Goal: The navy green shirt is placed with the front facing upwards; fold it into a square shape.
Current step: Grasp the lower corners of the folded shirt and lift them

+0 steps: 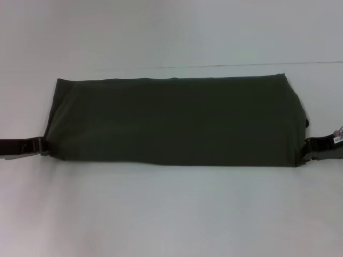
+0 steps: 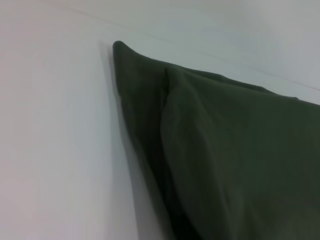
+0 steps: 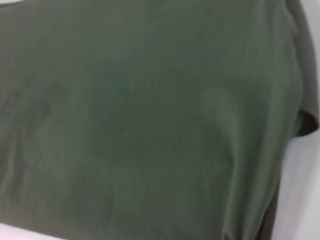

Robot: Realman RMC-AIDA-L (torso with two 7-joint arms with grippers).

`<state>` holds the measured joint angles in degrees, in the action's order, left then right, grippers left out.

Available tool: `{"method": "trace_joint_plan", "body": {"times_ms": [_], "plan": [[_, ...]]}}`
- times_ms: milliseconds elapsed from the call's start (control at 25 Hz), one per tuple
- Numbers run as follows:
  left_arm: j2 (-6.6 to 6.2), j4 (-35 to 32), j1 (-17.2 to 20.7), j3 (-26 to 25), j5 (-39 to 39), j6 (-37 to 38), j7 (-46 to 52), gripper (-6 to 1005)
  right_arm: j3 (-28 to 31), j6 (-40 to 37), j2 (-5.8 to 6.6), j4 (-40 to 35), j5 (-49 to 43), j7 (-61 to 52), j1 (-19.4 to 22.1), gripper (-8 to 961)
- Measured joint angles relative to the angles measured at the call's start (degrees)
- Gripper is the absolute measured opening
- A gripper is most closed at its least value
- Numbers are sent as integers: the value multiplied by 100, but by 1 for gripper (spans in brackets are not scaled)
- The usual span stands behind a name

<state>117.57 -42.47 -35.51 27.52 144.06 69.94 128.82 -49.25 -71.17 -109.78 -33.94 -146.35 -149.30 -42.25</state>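
The navy green shirt (image 1: 174,122) lies on the white table as a long, wide band folded over on itself, plain fabric up with no lettering showing. My left gripper (image 1: 40,145) comes in low from the left and meets the shirt's near left corner. At the near right corner my right gripper (image 1: 309,146) does the same from the right. The cloth hides both sets of fingertips. The left wrist view shows the shirt (image 2: 225,150) with a folded end and its far corner. Olive fabric of the shirt (image 3: 150,120) fills the right wrist view.
The white table (image 1: 171,214) stretches around the shirt, with a thin seam line (image 1: 241,65) running across just behind the shirt's far edge.
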Motion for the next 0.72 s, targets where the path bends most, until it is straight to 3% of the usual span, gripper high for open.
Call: {"method": "trace_joint_plan", "body": {"times_ms": [240,480,720], "plan": [[-36,-343,180,-111,117,327,78,16,-14,-299,-72,-3,1,191,-42,22],[-116,-647,359,-715,494,936,39,15,-21,-627,-202,-6,1,372,-103,28],[-129,-919,604,-804,549,1495,23,15,-43,-1149,-303,-19,-31,522,-120,34]]}}
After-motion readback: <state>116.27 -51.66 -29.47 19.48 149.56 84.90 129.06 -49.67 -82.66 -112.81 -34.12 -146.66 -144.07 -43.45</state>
